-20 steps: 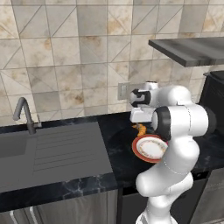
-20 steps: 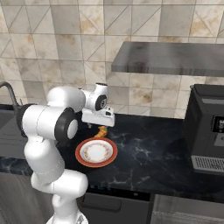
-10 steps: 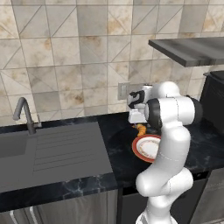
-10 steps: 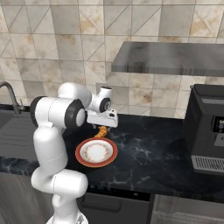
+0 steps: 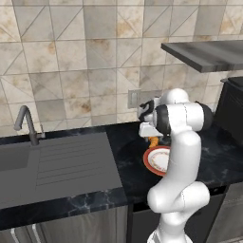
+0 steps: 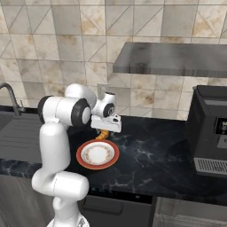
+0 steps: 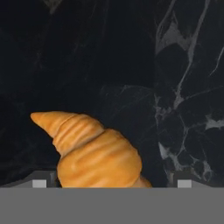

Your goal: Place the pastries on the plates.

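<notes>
Croissant (image 7: 96,153) sits clamped between my jaws, held above the dark marble countertop (image 6: 150,150), just behind the red-rimmed plate (image 6: 97,154), which lies bare beside my white arm (image 5: 182,142).

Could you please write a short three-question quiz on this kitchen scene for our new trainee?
1. True or false: the croissant sits between the gripper fingers.
2. Which plate is by the arm: (a) plain white, (b) red-rimmed, (c) blue?
3. Fill in: the sink lies to the arm's ____ in the left base view.

Key: 1 true; 2 b; 3 left.
</notes>
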